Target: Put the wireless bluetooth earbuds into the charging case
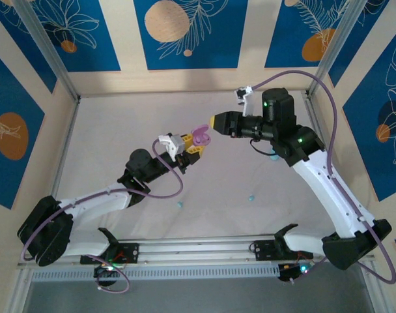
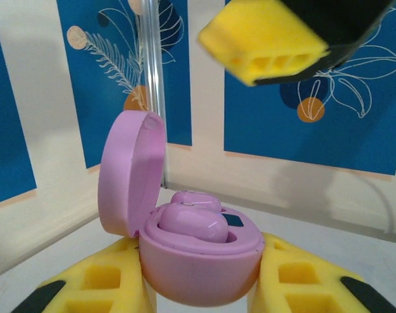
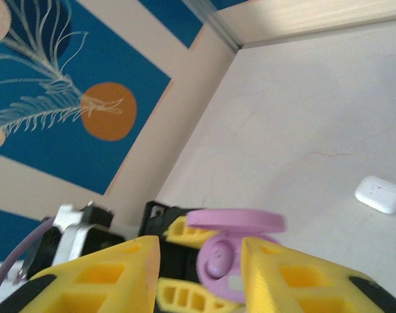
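A pink charging case (image 2: 198,261) with its lid (image 2: 129,173) swung open is clamped between the yellow fingers (image 2: 94,287) of my left gripper (image 1: 193,145), held up above the table. Two pink earbuds (image 2: 188,223) sit in its wells. My right gripper (image 1: 215,122) hovers just right of the case, and one of its yellow fingers (image 2: 269,40) hangs over it in the left wrist view. In the right wrist view the right gripper (image 3: 201,261) is open, with the pink case (image 3: 217,261) seen beyond the gap.
Two teal earbuds (image 1: 251,196) (image 1: 180,203) lie loose on the white table near the front. Another small teal piece (image 1: 273,156) lies under the right arm. A shut white case (image 3: 380,194) rests on the table. Patterned walls close in the back and sides.
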Tool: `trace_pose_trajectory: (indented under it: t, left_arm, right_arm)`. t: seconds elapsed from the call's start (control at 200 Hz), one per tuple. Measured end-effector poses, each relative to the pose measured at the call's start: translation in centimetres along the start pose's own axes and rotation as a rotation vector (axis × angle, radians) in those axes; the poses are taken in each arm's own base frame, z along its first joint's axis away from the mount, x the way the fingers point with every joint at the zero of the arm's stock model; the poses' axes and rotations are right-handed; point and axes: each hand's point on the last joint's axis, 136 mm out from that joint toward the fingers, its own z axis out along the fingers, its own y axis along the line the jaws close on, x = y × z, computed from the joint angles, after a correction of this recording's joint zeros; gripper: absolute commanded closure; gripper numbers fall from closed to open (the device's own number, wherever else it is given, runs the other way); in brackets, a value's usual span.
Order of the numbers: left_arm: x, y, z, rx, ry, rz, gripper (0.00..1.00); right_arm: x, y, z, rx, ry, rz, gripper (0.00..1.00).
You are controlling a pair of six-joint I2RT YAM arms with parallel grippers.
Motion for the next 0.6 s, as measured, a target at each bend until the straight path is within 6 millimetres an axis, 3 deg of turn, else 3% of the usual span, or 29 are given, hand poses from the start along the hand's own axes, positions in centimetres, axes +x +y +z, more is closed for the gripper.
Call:
trace_pose_trajectory:
  t: [0.17, 0.325, 0.44, 0.6]
  left_arm:
    - [-0.7, -0.8, -0.2, 0.042, -0.013, 0.005, 0.71]
    - [-0.8, -1.3, -0.4, 0.072, -0.012, 0.004, 0.71]
    - [-0.7, -1.3, -0.4, 0.067, -0.007, 0.003, 0.71]
    - [-0.7, -0.8, -0.3, 0.037, -0.010, 0.003, 0.71]
  right_arm:
    - [-1.3, -2.7, 2.1, 0.051, 0.031, 0.070, 0.55]
    - [-1.8, -3.3, 4.9, 0.042, 0.121, 0.102, 0.54]
    - [-0.2, -3.3, 6.4, 0.020, 0.215, 0.101, 0.54]
    - [2.3, -2.1, 6.1, -0.037, 0.309, 0.084, 0.53]
